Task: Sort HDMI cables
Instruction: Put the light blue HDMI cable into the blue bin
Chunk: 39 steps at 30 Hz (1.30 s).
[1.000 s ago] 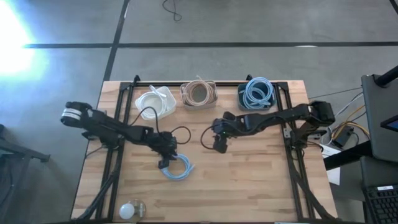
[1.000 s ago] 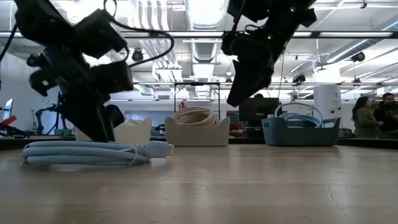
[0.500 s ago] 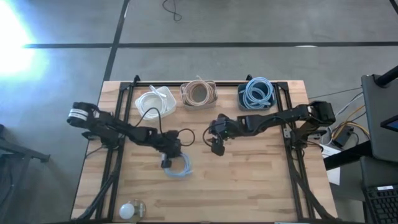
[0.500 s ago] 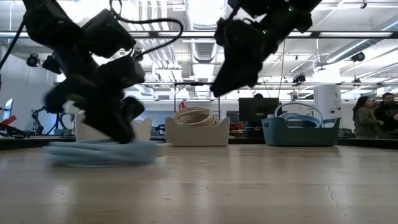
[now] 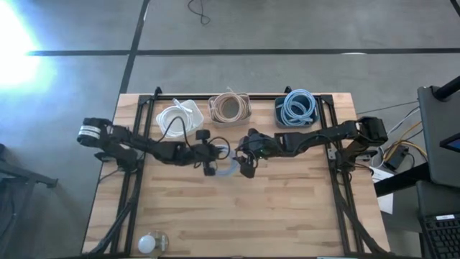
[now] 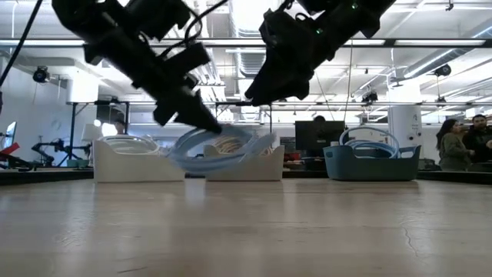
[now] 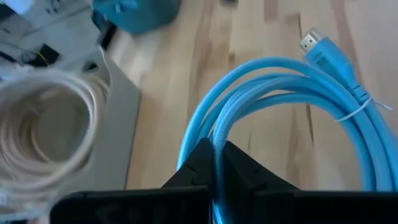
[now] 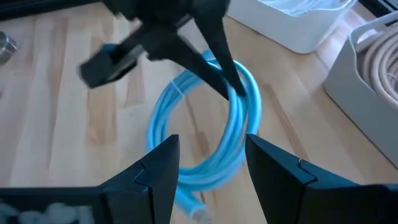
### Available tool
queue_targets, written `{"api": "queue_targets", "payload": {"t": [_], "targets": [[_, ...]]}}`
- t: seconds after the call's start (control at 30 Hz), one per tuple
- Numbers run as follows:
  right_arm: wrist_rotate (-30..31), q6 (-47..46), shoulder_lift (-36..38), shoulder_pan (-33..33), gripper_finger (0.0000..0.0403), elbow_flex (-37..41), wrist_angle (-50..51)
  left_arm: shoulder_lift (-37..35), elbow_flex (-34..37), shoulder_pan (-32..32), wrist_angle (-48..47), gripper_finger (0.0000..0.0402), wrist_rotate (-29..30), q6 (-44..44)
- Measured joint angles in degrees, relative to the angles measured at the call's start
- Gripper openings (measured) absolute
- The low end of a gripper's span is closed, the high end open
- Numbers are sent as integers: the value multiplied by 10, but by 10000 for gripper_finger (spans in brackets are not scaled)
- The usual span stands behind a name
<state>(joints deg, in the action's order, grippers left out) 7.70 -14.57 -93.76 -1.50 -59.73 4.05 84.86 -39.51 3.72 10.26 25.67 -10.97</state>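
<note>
From above, the blue coil (image 5: 226, 171) is half hidden between the tools at mid-counter (image 5: 287, 216). The left wrist view shows the left tool (image 7: 214, 163) pinched tight on its strands. The low view shows it lifted, blurred. The right tool (image 8: 208, 163) gapes above it, empty.
</note>
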Motion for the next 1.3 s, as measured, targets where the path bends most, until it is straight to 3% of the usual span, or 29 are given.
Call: {"api": "queue_targets", "payload": {"t": [0.23, 0.47, 0.9, 1.3], "targets": [[6, 31, -1, -2, 178, 11, 2, 0, -24, -4, 38, 26, -5, -4], [72, 32, -1, -2, 178, 15, 20, 1, -31, -4, 52, 16, -35, 2], [75, 30, 1, -8, 178, 2, 23, 1, -14, -6, 52, 17, -12, 3], [77, 15, 0, -7, 178, 9, 30, 1, -13, -1, 109, 17, -12, -55]]}}
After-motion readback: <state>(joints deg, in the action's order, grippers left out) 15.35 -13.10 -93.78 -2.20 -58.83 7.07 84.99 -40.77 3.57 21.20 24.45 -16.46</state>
